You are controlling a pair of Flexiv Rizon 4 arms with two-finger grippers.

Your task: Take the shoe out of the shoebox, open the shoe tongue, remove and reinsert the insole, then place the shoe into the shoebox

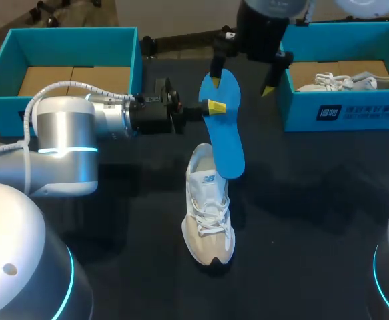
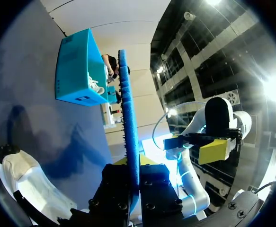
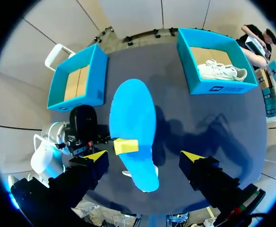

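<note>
Where the shoe [image 1: 209, 213] sits: on the table [image 1: 301, 220], toe nearest, opening under the lower tip of the insole [image 1: 224, 133].
Insole axis: steep, roughly along the shoe.
Left gripper [image 1: 214, 107]: clamped across the insole's middle.
Right gripper [image 1: 241, 85]: spread, empty, by the insole's top.

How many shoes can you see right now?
2. One white lace-up sneaker stands on the dark table; another white sneaker lies in the right-hand teal cardboard shoebox, whose walls may hide more.

It looks like a robot laboratory: the left arm [image 1: 67, 143] and the right arm [image 1: 264, 27] stand at a dark table [image 1: 314, 200], with one blue shoebox [image 1: 126, 63] far left and a second shoebox [image 1: 354, 112] far right.
</note>
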